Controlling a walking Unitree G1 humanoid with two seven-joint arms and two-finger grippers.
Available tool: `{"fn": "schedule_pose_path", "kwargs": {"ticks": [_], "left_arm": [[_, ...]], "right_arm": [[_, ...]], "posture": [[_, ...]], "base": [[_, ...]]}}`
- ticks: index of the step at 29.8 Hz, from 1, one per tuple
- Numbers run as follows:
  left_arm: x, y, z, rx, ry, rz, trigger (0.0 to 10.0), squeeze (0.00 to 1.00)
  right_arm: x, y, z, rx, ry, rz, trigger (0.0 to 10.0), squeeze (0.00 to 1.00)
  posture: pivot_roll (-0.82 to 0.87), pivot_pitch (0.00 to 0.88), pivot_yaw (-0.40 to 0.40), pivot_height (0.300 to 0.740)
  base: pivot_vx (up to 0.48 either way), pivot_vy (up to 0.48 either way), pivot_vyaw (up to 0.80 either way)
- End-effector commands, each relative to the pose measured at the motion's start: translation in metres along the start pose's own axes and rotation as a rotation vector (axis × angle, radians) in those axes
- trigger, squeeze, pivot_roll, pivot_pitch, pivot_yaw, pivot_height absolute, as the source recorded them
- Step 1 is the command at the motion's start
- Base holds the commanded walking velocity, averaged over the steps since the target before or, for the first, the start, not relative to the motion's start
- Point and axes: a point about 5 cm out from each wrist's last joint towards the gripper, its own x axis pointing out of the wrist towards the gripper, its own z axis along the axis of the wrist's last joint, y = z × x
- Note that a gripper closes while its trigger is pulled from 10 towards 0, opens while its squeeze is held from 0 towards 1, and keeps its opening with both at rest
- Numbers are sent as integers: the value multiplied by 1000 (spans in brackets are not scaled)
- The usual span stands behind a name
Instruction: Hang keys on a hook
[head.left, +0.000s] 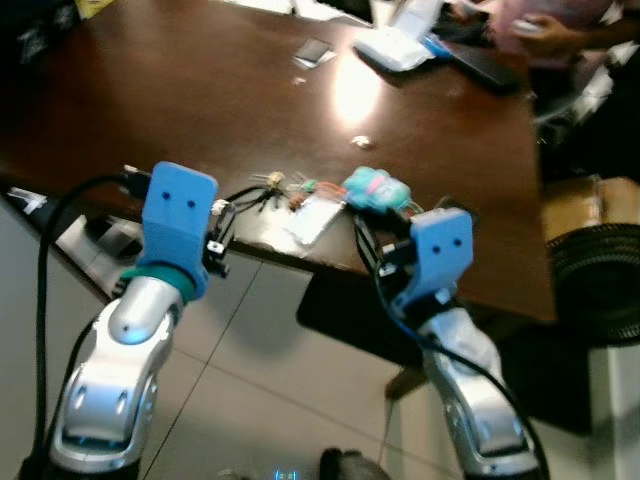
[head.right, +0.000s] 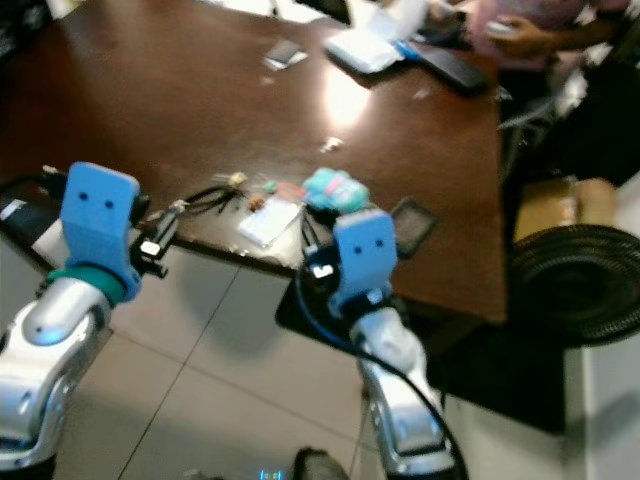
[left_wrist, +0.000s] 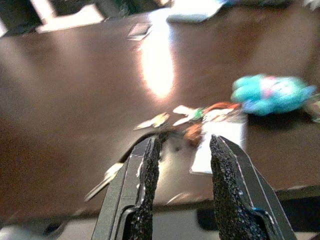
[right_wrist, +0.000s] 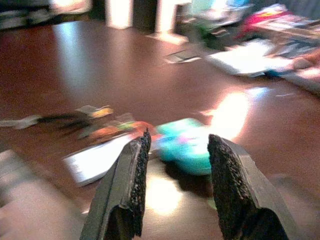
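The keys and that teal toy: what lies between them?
A white card, beside the orange tags, lies between the keys and the teal toy, seen in the left eye view.

— Arms?
— Both mine raised forward, silver forearms up, blue wrist housings on top.
— Grippers?
— My left gripper has fingers parted, nothing between. My right gripper likewise parted and empty. Both aimed forward, about level.

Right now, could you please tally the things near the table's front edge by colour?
Teal: 1, plush keychain toy
White: 1, card
Black: 1, phone
Mixed metal and orange: 1, keys bunch
Total: 4
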Motion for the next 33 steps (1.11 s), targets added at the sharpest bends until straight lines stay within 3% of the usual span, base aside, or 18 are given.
{"fn": "schedule_pose_path", "kwargs": {"ticks": [1, 21, 23, 33], "left_arm": [[-2, 2, -6, -5, 32, 2, 10000, 0], [-3, -1, -13, 1, 40, -3, 10000, 0], [-2, -1, -16, 41, 43, -1, 10000, 0], [-3, -5, -18, 39, 49, -8, 10000, 0]], "right_arm": [[-2, 6, -5, 13, 21, 18, 10000, 0], [-2, 6, -4, 9, 16, 19, 10000, 0], [-1, 7, -4, 1, 10, 23, 10000, 0], [0, 8, -4, 1, 3, 26, 10000, 0]], "posture": [[125, 110, 65, 740], [126, 111, 65, 740], [127, 109, 64, 740], [129, 103, 66, 740]], "base": [[0, 0, -800], [43, 0, -767], [463, 0, 0], [462, 0, 0]]}}
